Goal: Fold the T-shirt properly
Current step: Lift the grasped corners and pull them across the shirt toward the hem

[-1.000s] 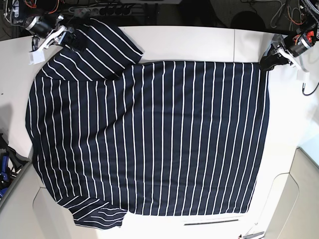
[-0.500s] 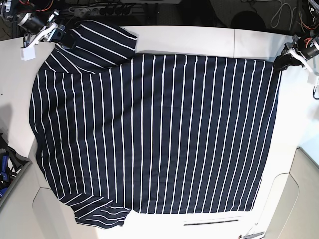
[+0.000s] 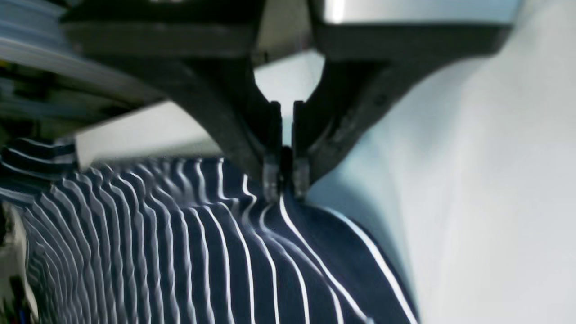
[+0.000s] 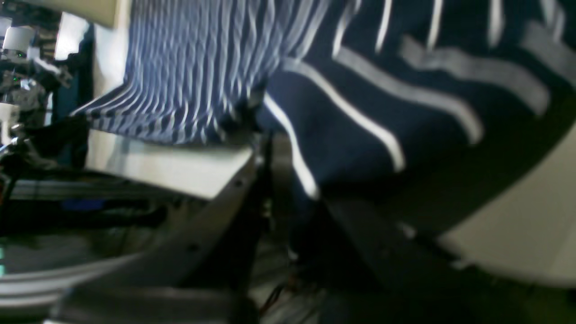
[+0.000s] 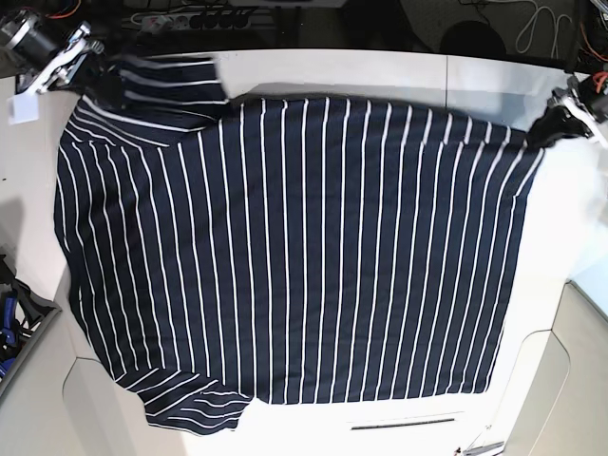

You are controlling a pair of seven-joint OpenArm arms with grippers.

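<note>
The navy T-shirt [image 5: 294, 247] with thin white stripes lies spread over the white table [image 5: 380, 76], a sleeve folded over at the far left corner. My left gripper [image 5: 551, 123] is at the far right, shut on the shirt's corner; in the left wrist view its jaws [image 3: 284, 180] pinch the striped cloth [image 3: 216, 252]. My right gripper [image 5: 87, 78] is at the far left, shut on the shirt by the sleeve; in the right wrist view the cloth [image 4: 360, 112] drapes over the blurred fingers [image 4: 265, 153].
A power strip and cables [image 5: 190, 17] lie along the dark back edge. Blue-handled tools [image 5: 9, 323] sit off the table's left edge. A pale panel [image 5: 570, 380] adjoins the table at the near right.
Both grippers have moved outward and up, pulling the shirt's far edge wider and tauter. The folded sleeve has shifted left with the right gripper.
</note>
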